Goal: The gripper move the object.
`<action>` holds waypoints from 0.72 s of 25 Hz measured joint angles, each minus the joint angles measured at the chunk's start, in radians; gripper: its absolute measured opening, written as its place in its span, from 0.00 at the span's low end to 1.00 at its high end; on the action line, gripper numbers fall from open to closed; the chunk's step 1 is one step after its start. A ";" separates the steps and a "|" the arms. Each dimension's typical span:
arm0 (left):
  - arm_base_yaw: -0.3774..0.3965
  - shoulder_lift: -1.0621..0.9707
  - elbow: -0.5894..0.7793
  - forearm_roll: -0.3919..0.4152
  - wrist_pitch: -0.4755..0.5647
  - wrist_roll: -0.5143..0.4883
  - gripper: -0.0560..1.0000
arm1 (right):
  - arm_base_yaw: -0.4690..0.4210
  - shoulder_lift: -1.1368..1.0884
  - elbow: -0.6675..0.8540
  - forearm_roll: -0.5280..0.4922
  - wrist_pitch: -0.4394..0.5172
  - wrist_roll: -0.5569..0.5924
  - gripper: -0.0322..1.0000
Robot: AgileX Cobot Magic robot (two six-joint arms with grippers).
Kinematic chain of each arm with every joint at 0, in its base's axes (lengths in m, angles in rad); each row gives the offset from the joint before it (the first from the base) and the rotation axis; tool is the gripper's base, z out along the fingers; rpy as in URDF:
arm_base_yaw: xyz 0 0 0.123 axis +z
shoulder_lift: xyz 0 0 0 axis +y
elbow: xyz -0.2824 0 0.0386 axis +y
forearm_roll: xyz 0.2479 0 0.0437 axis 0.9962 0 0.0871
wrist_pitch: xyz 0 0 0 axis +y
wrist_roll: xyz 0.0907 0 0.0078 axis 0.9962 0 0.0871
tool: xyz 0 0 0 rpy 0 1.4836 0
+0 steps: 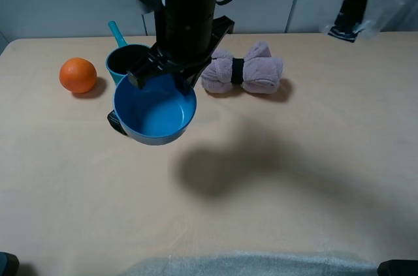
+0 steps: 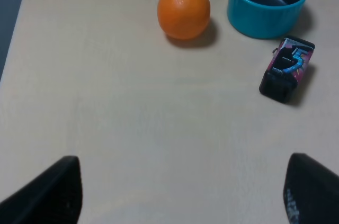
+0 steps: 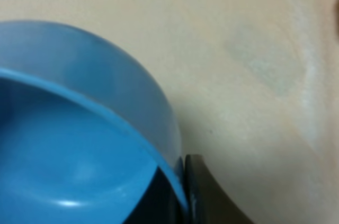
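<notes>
A: Where is the blue bowl (image 1: 157, 116)?

B: It hangs above the table (image 1: 313, 178), left of the middle in the high view. The right gripper (image 1: 163, 79) carries it, on an arm that comes in from the far side. The bowl's shadow falls on the table to its right and nearer the camera, apart from the bowl.

A: How does that gripper hold it?

B: Its 2 fingers (image 3: 201, 197) are clamped on the bowl's far rim, 1 inside the bowl and 1 outside. The right wrist view shows the blue rim pinched between them, with bare table beyond.

A: And the left gripper (image 2: 180, 197)?

B: Its 2 fingers stand spread wide apart, with only table between them. It grips nothing. The high view does not show it clearly.

A: What lies around the bowl?

B: There is 1 orange (image 1: 78, 75) at the far left. Near it stands a teal saucepan (image 1: 124, 61) with a dark inside, its handle pointing away from the camera. In the high view the bowl covers the saucepan's near edge. A small black box (image 1: 117, 124) lies on the table, showing just past the bowl's left edge. A rolled mauve towel (image 1: 243, 70) with a dark band round its middle lies to the right of the arm, apart from the bowl.
</notes>
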State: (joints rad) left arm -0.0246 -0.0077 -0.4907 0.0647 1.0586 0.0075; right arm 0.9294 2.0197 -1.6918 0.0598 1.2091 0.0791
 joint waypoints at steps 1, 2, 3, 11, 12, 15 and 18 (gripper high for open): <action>0.000 0.000 0.000 0.000 0.000 0.000 0.84 | 0.002 0.013 -0.010 0.000 0.001 0.000 0.01; 0.000 0.000 0.000 0.000 0.000 0.000 0.84 | 0.006 0.026 -0.019 0.000 0.001 0.000 0.01; 0.000 0.000 0.000 0.000 -0.001 0.000 0.84 | 0.008 0.039 -0.026 0.002 0.002 0.000 0.01; 0.000 0.000 0.000 0.000 -0.001 0.000 0.84 | 0.020 0.129 -0.081 0.014 0.010 0.000 0.01; 0.000 0.000 0.000 0.000 -0.001 0.000 0.84 | 0.020 0.138 -0.086 0.014 0.015 0.000 0.01; 0.000 0.000 0.000 0.000 -0.001 0.000 0.84 | 0.020 0.167 -0.098 0.014 0.015 -0.002 0.01; 0.000 0.000 0.000 0.000 -0.001 0.000 0.84 | 0.020 0.199 -0.105 0.014 0.016 -0.015 0.01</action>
State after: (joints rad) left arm -0.0246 -0.0077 -0.4907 0.0647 1.0578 0.0075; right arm 0.9499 2.2191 -1.7964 0.0741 1.2255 0.0637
